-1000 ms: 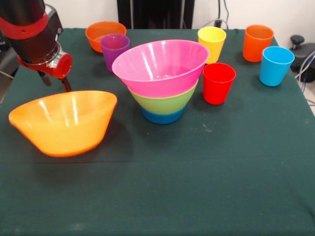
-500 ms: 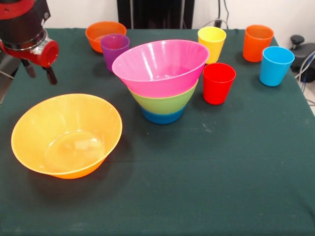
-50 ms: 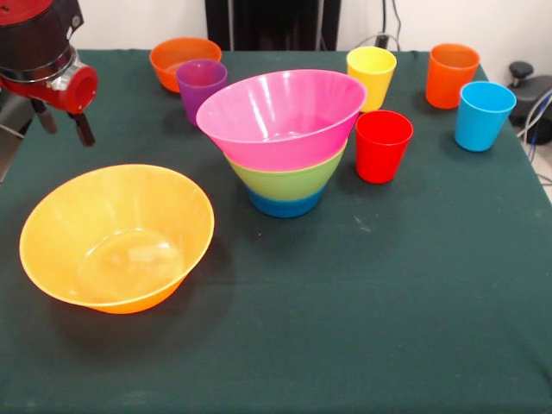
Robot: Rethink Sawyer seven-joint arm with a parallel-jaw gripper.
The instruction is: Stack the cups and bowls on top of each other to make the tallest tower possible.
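The gripper hangs at the far left, above the table, its two dark fingers apart and holding nothing. Near it sits the big orange bowl, upright and alone, well apart from the tower. The tower stands mid-table: blue bowl at the base, green nested on it, pink on top, each wider than the one below, so the stack flares upward. By my reading, the orange bowl belongs on the pink one next. The cups wait loose: purple beside a small orange bowl at the far left, yellow, red, orange and light blue to the right.
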